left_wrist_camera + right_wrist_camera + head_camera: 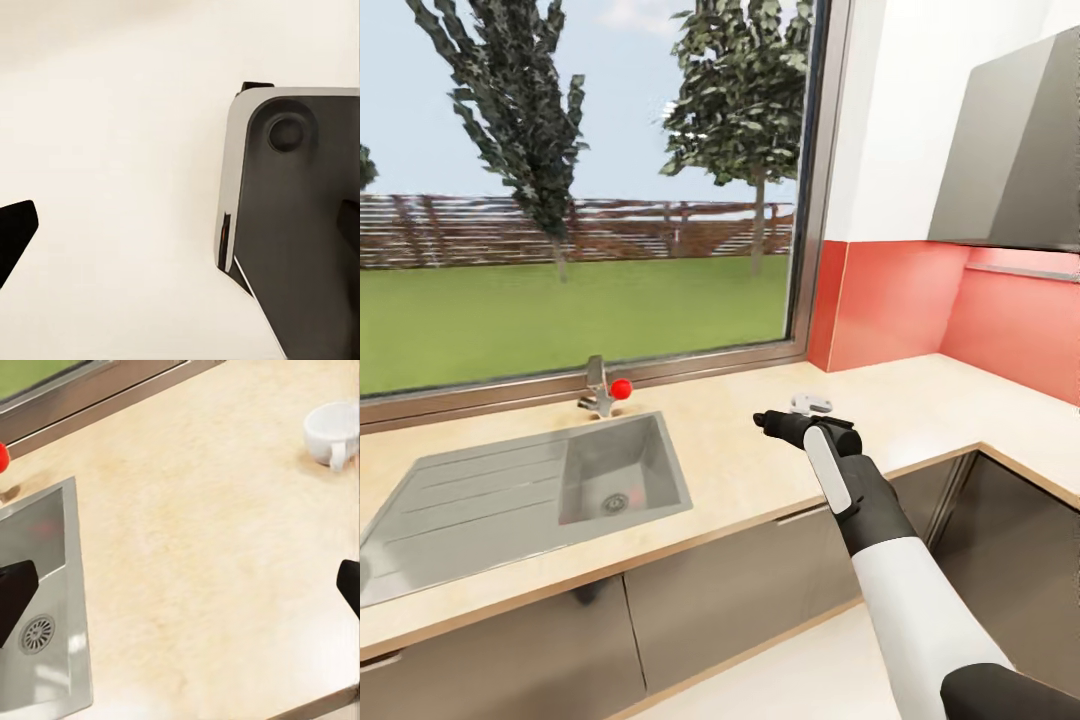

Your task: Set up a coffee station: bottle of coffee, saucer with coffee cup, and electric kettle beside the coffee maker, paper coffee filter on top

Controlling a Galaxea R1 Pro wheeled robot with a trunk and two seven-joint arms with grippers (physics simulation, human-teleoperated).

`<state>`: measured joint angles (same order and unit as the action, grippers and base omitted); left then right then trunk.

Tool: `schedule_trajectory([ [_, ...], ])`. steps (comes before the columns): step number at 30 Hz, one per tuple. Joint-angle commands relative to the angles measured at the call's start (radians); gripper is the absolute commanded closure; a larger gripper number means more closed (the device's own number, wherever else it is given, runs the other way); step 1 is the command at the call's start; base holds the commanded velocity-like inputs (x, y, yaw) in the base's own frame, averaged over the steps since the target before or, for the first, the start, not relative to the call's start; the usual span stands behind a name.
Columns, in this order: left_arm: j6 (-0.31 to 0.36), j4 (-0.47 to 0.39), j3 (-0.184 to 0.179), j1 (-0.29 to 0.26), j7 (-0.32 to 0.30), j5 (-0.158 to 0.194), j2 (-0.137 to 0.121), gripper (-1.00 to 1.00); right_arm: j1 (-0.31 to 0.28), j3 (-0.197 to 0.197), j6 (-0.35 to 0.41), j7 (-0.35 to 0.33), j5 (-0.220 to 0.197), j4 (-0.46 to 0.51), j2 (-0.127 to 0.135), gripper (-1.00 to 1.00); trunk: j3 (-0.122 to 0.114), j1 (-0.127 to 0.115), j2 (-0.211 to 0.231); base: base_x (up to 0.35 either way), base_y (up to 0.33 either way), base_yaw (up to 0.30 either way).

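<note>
My right gripper [778, 424] hangs low over the countertop [740, 470], just right of the sink [530, 490]. Its two black fingers [16, 596] are spread wide apart with nothing between them. The white coffee cup [334, 431] sits on the countertop right of the sink, just past my right gripper, with its handle [337, 455] facing me. In my head view I can see a bit of the cup poking out behind my gripper. My left gripper [180, 229] is spread open too and holds nothing. It points down at a pale floor, and a grey part of my own body [300, 225] is beside it.
</note>
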<state>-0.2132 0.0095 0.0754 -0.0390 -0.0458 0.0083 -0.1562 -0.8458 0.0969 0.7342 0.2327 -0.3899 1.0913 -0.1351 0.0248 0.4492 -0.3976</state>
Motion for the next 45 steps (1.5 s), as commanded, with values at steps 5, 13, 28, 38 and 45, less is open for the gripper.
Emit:
schedule_trajectory([
  [5, -0.002, 0.004, 0.007, -0.001, -0.002, 0.001, -0.001, -1.00, -0.001, 0.001, 0.002, 0.010, -0.009, 0.001, 0.000, -1.00, 0.002, 0.001, -0.002, 0.122, -0.273, 0.000],
  [13, 0.000, 0.006, 0.007, -0.001, -0.002, 0.000, 0.000, -1.00, -0.001, 0.001, 0.002, 0.010, -0.009, 0.001, 0.000, -1.00, 0.002, 0.001, -0.002, 0.132, -0.273, 0.083],
  [28, 0.000, 0.006, 0.007, -0.001, -0.002, 0.001, 0.000, -1.00, -0.001, 0.001, 0.004, 0.010, -0.001, 0.004, 0.001, -1.00, 0.002, 0.001, -0.002, 0.128, -0.273, 0.270],
  [38, 0.000, 0.006, 0.007, -0.001, -0.002, 0.001, 0.000, -1.00, -0.001, 0.001, 0.006, 0.010, 0.000, 0.005, 0.003, -1.00, 0.002, 0.001, -0.002, 0.121, -0.273, 0.249],
  [45, 0.000, 0.006, 0.006, -0.001, -0.002, 0.001, 0.005, -1.00, -0.001, 0.001, 0.005, 0.010, -0.004, 0.007, 0.015, -1.00, 0.002, 0.001, -0.002, 0.019, -0.273, 0.268],
])
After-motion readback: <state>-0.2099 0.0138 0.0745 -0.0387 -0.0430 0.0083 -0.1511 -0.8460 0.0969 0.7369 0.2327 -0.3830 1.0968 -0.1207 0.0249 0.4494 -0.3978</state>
